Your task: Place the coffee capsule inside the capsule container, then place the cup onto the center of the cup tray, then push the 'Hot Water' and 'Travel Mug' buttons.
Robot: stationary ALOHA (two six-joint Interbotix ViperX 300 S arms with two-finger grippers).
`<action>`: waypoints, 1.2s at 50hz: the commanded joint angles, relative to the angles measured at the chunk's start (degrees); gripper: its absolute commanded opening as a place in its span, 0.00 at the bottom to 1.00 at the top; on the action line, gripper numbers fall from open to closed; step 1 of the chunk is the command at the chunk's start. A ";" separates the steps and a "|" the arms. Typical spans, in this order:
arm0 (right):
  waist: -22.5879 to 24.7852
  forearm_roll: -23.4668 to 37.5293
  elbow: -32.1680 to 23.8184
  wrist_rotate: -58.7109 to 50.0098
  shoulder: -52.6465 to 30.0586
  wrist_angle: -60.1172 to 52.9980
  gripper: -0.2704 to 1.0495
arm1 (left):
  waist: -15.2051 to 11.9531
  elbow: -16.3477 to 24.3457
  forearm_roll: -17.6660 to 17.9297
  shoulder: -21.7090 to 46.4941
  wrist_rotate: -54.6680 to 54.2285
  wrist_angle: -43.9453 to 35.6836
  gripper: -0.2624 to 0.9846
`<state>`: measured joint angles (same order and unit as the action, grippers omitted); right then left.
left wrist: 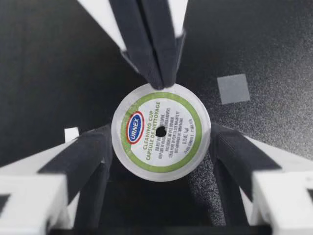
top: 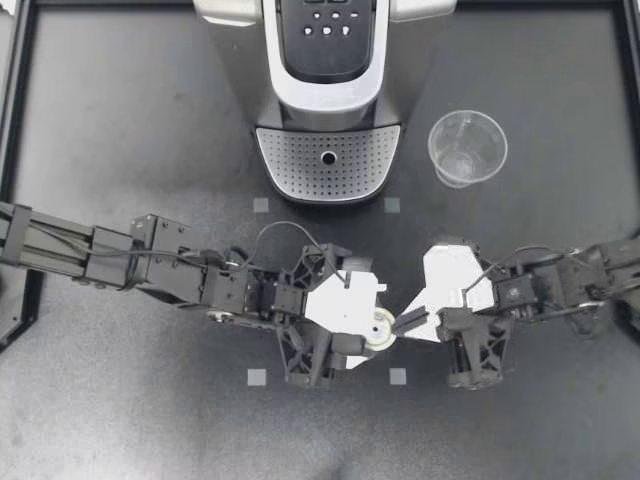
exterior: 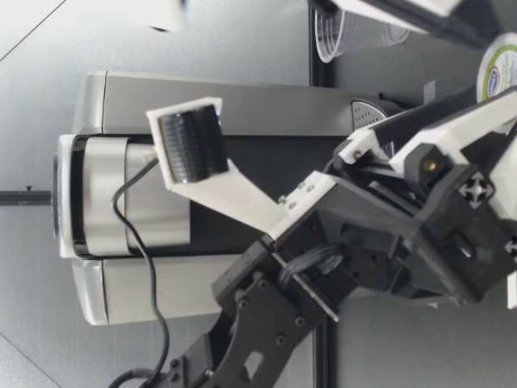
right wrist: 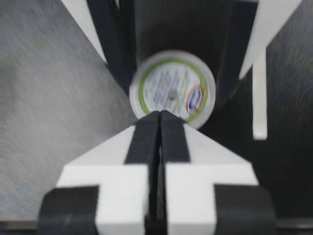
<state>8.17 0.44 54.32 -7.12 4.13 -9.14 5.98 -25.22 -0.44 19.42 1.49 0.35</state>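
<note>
Ahead of the cup tray (top: 290, 160): you have the coffee capsule (top: 382, 330) well apart from the tray, near the middle of the matte black table (top: 120, 120). The views do not show whether it rests on the surface or hangs just above it.
Capsule: a round, flat-topped pod. Its white foil lid is ringed in green, with a small hole at the centre, and it faces the left wrist camera squarely.
Left gripper (top: 378, 329): clamped on the capsule. Its two dark ribbed fingers (left wrist: 93, 152) on white brackets press the rim from opposite sides.
Right gripper (top: 407, 322): its two fingers are pressed flat together into one narrow black wedge with nothing between them. The tip touches the edge of the capsule's foil lid, between the left gripper's fingers.
Cup (top: 467, 148): clear thin plastic, round and tapered. It stands upright on the table just beside the tray, on your right arm's side.
Tray surface: a curved silver plate dotted with fine perforations, with one larger hole at its centre.
Coffee machine (top: 330, 100): a brushed silver body with a glossy black front.
Buttons (top: 327, 25): small pale marks in rows on a glossy black panel on top of the machine.
Tape squares (top: 257, 377): four flat grey patches on the table, two near the tray and two near your grippers.
</note>
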 commanded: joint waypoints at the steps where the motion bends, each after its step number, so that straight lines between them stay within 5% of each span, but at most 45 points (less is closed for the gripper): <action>1: 0.26 0.00 0.09 -0.26 5.01 -2.11 0.29 | -0.18 -0.26 -0.09 -3.52 -0.35 -0.26 0.55; 15: -7.47 -1.14 4.75 -2.81 15.03 -19.42 0.29 | -0.18 -6.50 0.35 -10.90 -1.41 -1.32 0.55; 32: -19.25 -1.14 1.76 -3.34 13.45 -30.15 0.29 | -0.18 -12.92 0.44 -18.46 -1.49 -4.83 0.55; 60: -22.76 0.00 -5.01 -3.25 7.65 -30.85 0.29 | -0.18 -13.71 0.44 -18.81 -1.32 -5.45 0.55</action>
<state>-13.36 0.35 50.98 -10.37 11.43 -39.02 5.98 -39.46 -0.09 2.29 0.00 -4.57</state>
